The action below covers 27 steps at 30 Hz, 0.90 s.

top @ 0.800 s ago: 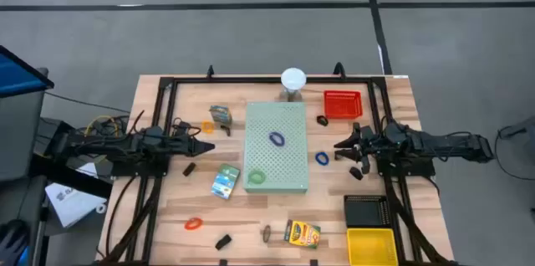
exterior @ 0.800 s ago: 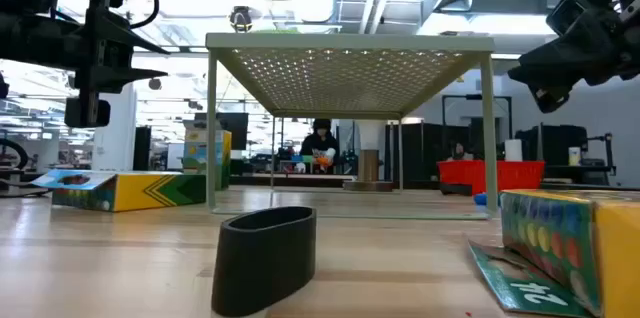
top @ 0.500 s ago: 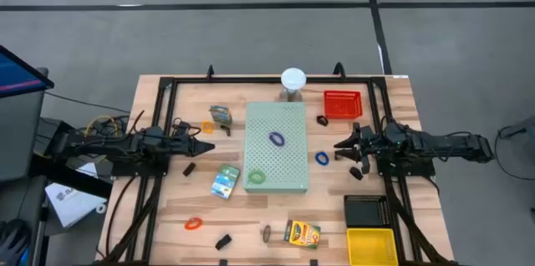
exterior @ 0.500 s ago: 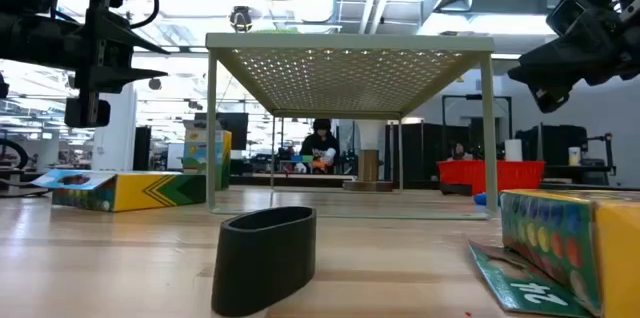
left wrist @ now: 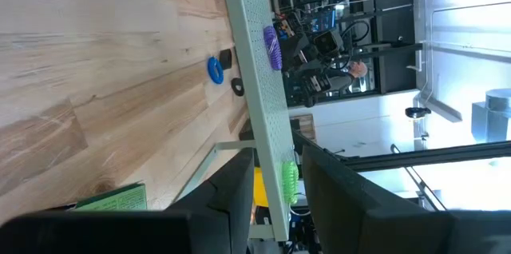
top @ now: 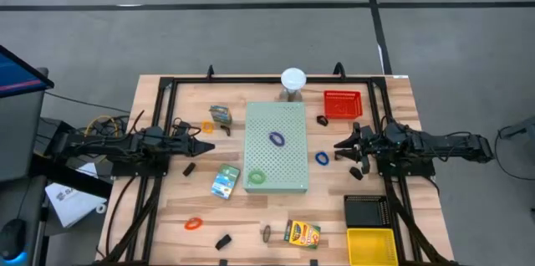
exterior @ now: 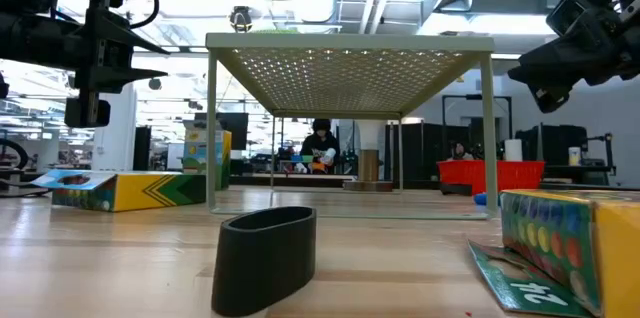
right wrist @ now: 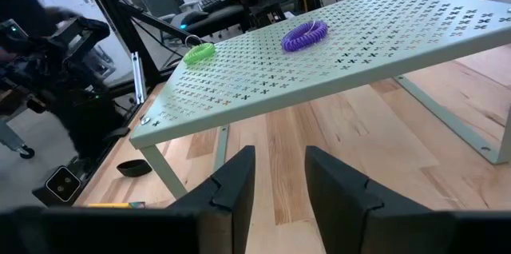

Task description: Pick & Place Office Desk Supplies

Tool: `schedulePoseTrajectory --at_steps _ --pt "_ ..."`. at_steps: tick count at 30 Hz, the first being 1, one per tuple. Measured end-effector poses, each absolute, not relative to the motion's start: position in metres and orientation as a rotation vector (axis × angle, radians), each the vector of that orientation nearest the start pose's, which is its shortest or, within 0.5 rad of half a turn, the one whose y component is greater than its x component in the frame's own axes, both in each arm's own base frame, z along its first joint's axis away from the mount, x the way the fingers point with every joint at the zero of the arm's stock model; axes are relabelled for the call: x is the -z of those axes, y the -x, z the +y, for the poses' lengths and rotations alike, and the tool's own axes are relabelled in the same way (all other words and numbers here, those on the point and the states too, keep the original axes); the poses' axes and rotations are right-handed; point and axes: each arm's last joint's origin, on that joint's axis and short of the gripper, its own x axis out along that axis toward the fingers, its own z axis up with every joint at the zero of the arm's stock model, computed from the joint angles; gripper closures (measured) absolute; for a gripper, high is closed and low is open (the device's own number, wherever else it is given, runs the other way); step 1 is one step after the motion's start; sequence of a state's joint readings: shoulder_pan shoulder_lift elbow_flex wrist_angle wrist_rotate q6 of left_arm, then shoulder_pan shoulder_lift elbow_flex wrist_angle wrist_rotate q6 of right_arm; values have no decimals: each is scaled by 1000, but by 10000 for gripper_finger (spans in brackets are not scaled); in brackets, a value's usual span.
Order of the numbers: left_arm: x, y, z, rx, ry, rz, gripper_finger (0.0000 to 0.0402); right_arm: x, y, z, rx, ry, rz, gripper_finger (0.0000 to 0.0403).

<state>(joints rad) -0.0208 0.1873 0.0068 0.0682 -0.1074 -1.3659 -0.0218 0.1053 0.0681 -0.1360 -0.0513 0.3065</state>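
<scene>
Both grippers hover above the table, touching nothing. My left gripper (top: 209, 146) (left wrist: 279, 206) is open, left of the pale-green board (top: 277, 147), with an orange loop (top: 207, 127) and a black clip (top: 189, 168) close by. My right gripper (top: 338, 146) (right wrist: 279, 190) is open, right of the board, near the blue loop (top: 322, 158) lying flat on the wood. A purple loop (top: 277, 139) (right wrist: 303, 34) and a green loop (top: 256, 177) (right wrist: 199, 53) lie on the board. A teal box (top: 226, 181) and a yellow-green box (top: 302, 233) lie flat on the table.
A red basket (top: 343, 104) sits at the far right; a black tray (top: 366, 211) and a yellow tray (top: 371, 245) sit at the near right. A white dome (top: 292, 79) stands behind the board. More clips (top: 223, 241) (top: 322, 120), another orange loop (top: 194, 223) and a small box (top: 221, 115) lie scattered.
</scene>
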Motion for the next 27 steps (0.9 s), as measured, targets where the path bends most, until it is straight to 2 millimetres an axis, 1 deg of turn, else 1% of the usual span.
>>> schedulePoseTrajectory --at_steps 25,27 --pt "-157 -108 1 -150 1357 34 298 -165 -100 -1 -3 -312 177 294" --pt "-157 -108 2 -172 1354 11 298 -165 -100 -1 -3 -312 176 294"
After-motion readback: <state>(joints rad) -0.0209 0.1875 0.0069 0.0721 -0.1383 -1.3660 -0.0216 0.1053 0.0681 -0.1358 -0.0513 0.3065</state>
